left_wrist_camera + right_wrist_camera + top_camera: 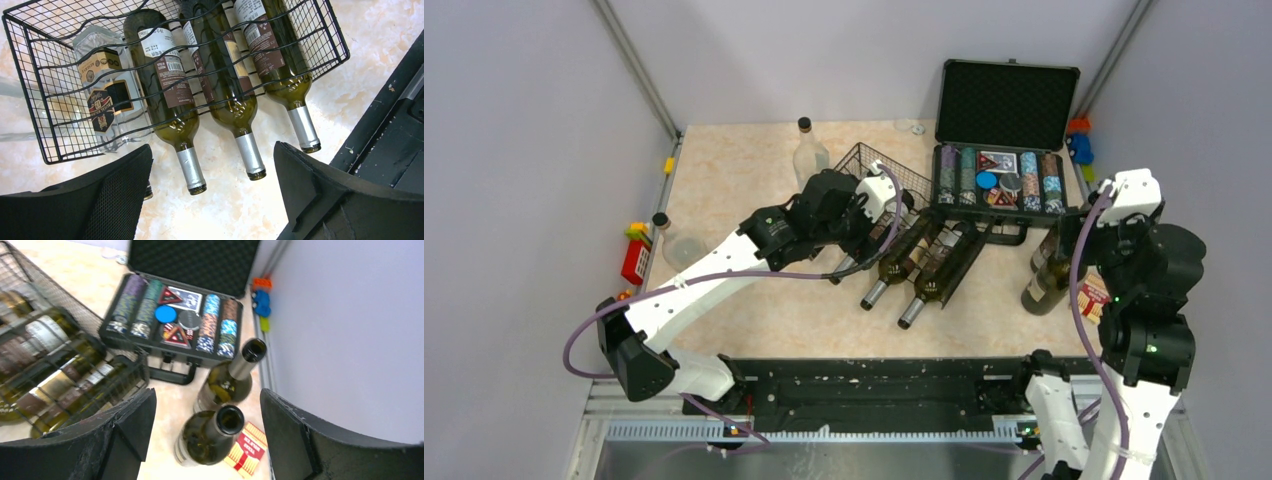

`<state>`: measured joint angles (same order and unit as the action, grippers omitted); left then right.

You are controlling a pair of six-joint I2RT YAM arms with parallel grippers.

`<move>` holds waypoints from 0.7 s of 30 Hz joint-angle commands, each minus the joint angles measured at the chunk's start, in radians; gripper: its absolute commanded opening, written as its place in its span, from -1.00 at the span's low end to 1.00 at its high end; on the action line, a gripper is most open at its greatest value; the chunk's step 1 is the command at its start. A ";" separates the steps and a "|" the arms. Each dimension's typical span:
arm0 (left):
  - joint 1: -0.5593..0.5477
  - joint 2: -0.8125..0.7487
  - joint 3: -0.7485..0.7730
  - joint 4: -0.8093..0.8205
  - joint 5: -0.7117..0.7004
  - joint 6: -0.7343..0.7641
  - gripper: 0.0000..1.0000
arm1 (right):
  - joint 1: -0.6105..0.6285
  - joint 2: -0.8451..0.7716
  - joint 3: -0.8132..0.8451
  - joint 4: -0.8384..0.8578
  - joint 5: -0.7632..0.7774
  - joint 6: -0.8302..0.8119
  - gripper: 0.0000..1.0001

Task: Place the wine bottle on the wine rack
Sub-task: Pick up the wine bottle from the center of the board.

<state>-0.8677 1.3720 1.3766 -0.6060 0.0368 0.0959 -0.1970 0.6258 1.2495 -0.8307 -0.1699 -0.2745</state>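
The top camera looks down from above and behind the two arm bases [686,376], facing the far wall [844,55], and it takes in the whole table [744,190]. The left wrist camera is very near to the wine rack [60,25], looking steeply down between its own fingers [115,200] at the lying bottles [170,90]. The right wrist camera looks forward and down over two standing bottles [212,437] toward the chip case [200,260]. The rack appears in all three views; the case and the standing bottles appear in the top and right wrist views
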 commanded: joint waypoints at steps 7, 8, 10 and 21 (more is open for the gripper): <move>0.004 -0.026 0.019 0.032 0.025 -0.010 0.89 | -0.120 -0.019 -0.113 -0.060 0.121 0.043 0.54; 0.004 -0.027 0.020 0.031 0.026 -0.010 0.89 | -0.124 -0.019 -0.128 -0.062 0.127 0.042 0.53; 0.004 -0.028 0.020 0.033 0.029 -0.013 0.89 | -0.132 -0.020 -0.151 -0.059 0.125 0.040 0.50; 0.004 -0.035 0.020 0.033 0.046 -0.020 0.88 | -0.154 0.008 -0.186 -0.062 0.072 0.037 0.19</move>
<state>-0.8661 1.3720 1.3766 -0.6056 0.0635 0.0898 -0.3389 0.6209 1.0595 -0.9092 -0.0803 -0.2497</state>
